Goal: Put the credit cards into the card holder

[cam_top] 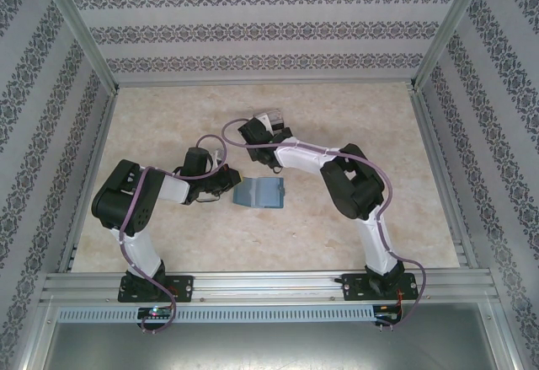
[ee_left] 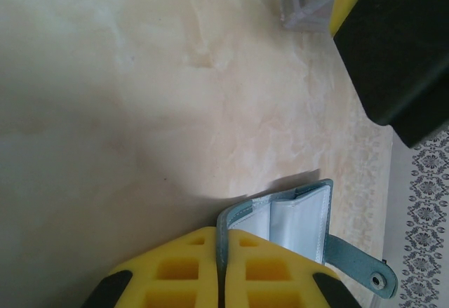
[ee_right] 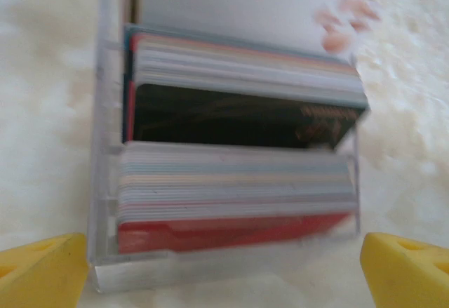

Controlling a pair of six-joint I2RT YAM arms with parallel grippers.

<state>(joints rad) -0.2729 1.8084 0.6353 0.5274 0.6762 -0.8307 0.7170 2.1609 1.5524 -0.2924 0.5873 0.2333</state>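
Observation:
The card holder (cam_top: 259, 193), a teal-blue wallet, lies open on the table's middle. My left gripper (cam_top: 226, 186) is at its left edge. In the left wrist view the yellow fingers (ee_left: 182, 273) are shut on the teal cover of the card holder (ee_left: 295, 220), whose pale inner leaves stand open; its snap strap (ee_left: 375, 276) hangs to the right. My right gripper (ee_right: 224, 273) is open wide, one fingertip on each side of a clear stand (ee_right: 105, 182) packed with credit cards: a red one (ee_right: 231, 229) in front, pale ones (ee_right: 238, 178) behind it, then a dark one (ee_right: 238, 120).
The clear stand (cam_top: 271, 120) sits just behind the wallet, under the right wrist (cam_top: 268, 130). In the left wrist view the right arm's black and yellow body (ee_left: 400, 48) hangs at upper right, near a corner of the stand (ee_left: 305, 6). Patterned walls enclose the table.

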